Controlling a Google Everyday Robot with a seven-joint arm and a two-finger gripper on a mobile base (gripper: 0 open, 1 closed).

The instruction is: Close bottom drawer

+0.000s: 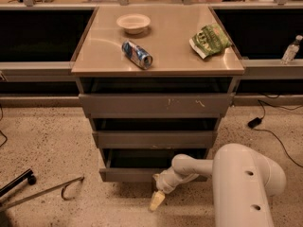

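Observation:
The bottom drawer point(128, 174) is the lowest of three grey drawers in the cabinet. It stands pulled out a little, with a dark gap above its plain front panel. My gripper point(156, 201) hangs at the end of the white arm point(236, 183), just in front of and below the drawer's front panel, right of its middle. Its yellowish tip points down toward the floor.
The middle drawer point(154, 139) and the top drawer point(154, 105) with white scratches are also partly out. On the cabinet top lie a white bowl point(133, 22), a blue can point(137, 54) and a green chip bag point(210, 40). A chair base point(28, 188) lies on the floor at left.

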